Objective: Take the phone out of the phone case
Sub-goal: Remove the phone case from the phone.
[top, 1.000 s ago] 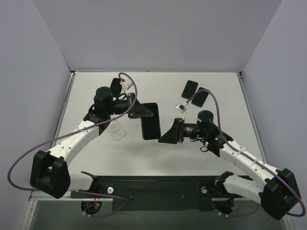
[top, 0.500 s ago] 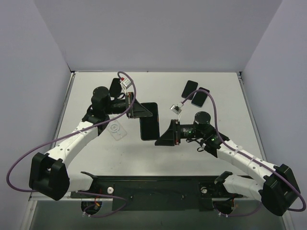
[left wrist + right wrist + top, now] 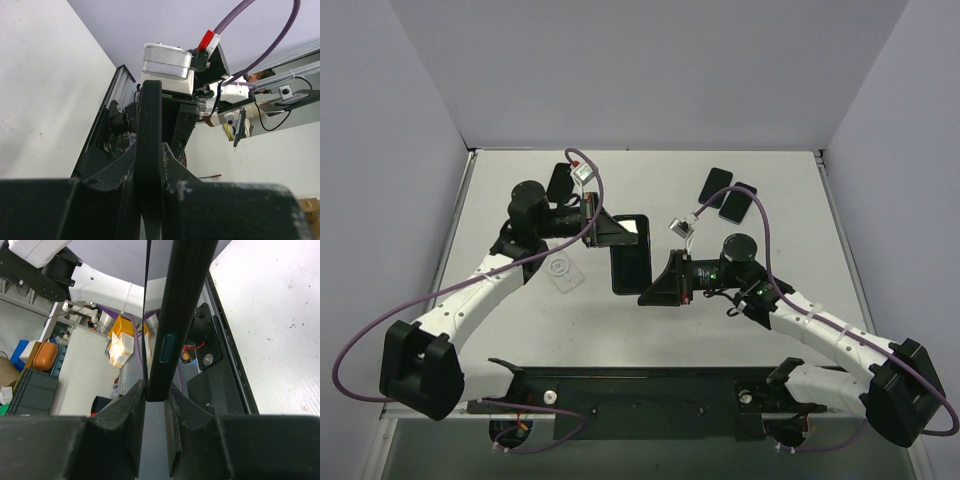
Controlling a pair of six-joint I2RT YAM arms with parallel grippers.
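Phone case [image 3: 150,112] edge-on in gripper [image 3: 150,162]

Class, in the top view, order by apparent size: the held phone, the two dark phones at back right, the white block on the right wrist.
1. held phone: largest, though it is held up nearer the camera.
2. left dark phone and right dark phone: alike, unranked.
3. white block: smallest.

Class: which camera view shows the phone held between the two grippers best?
Top external: the phone shows its broad dark face there, held by the left gripper and right gripper. Each wrist view catches only its thin edge, clamped.
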